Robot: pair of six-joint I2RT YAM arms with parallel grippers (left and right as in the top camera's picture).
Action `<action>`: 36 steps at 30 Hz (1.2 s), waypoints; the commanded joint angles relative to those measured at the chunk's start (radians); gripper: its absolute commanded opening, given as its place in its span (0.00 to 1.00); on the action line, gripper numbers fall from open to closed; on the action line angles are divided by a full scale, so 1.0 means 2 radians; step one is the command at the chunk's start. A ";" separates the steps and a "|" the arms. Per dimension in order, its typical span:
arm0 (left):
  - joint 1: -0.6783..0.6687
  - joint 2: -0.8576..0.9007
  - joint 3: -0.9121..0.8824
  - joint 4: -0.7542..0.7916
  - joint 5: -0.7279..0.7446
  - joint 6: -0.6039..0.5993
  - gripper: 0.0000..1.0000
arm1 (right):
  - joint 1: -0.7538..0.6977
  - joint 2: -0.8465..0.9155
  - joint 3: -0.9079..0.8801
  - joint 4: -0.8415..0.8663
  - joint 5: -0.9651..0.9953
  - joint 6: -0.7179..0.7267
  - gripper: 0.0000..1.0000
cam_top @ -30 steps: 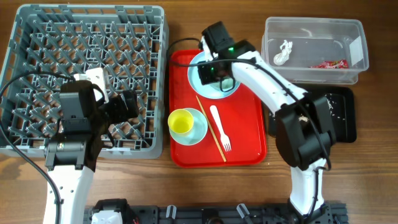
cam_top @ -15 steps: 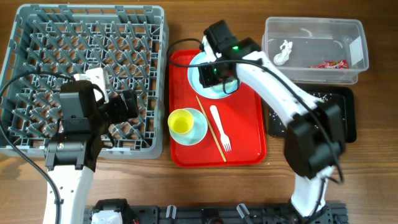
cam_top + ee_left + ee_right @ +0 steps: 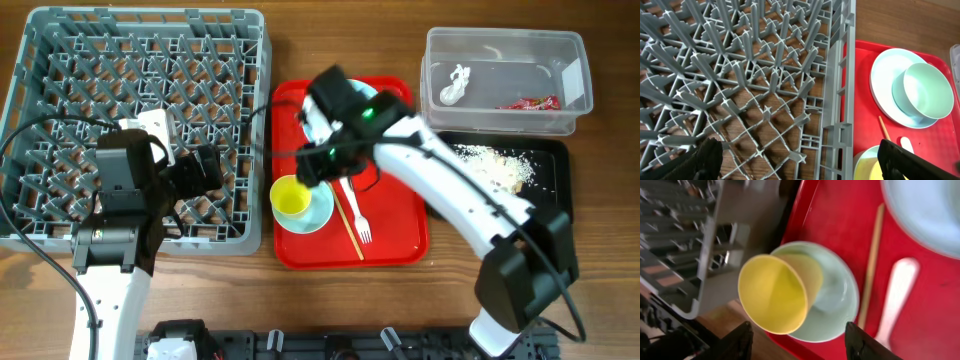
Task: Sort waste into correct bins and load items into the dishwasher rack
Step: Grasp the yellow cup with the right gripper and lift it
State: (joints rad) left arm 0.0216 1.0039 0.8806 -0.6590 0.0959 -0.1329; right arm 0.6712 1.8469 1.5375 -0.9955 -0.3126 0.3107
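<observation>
My right gripper (image 3: 800, 342) hangs open and empty just above the yellow cup (image 3: 772, 292), which stands in a pale blue bowl (image 3: 832, 300) on the red serving tray (image 3: 400, 245). Next to them lie the wooden chopstick (image 3: 871, 265) and white fork (image 3: 895, 295). In the left wrist view the second bowl (image 3: 927, 90) sits on the plate (image 3: 887, 70). My left gripper (image 3: 802, 165) is open over the grey dishwasher rack (image 3: 60, 60), near its right wall. The clear tub (image 3: 505, 40) holds the white scrap (image 3: 457, 83) and red wrapper (image 3: 530, 102). Rice (image 3: 490, 165) lies in the black tray (image 3: 555, 200).
In the overhead view my right arm (image 3: 440, 185) crosses the red tray and hides most of the plate. Bare wood table (image 3: 300, 40) shows between rack and tub. The rack's upright pegs (image 3: 765, 65) fill the space beneath my left gripper.
The right gripper has opened and swung from over the plate and bowl to the front left, above the yellow cup. The black tray and rice came into view. The left arm stayed still.
</observation>
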 commanded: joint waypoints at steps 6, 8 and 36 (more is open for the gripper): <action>0.000 -0.004 0.010 0.000 0.006 -0.003 1.00 | 0.028 0.008 -0.089 0.076 0.048 0.090 0.50; 0.000 -0.004 0.010 -0.001 0.006 -0.003 1.00 | 0.028 0.008 -0.104 0.095 0.048 0.107 0.37; 0.000 0.035 0.010 0.060 0.185 -0.051 1.00 | -0.130 -0.112 0.004 0.053 -0.023 0.080 0.04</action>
State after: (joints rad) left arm 0.0216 1.0279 0.8810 -0.5892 0.2932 -0.1581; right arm 0.4728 1.6199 1.5364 -0.8936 -0.2440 0.4919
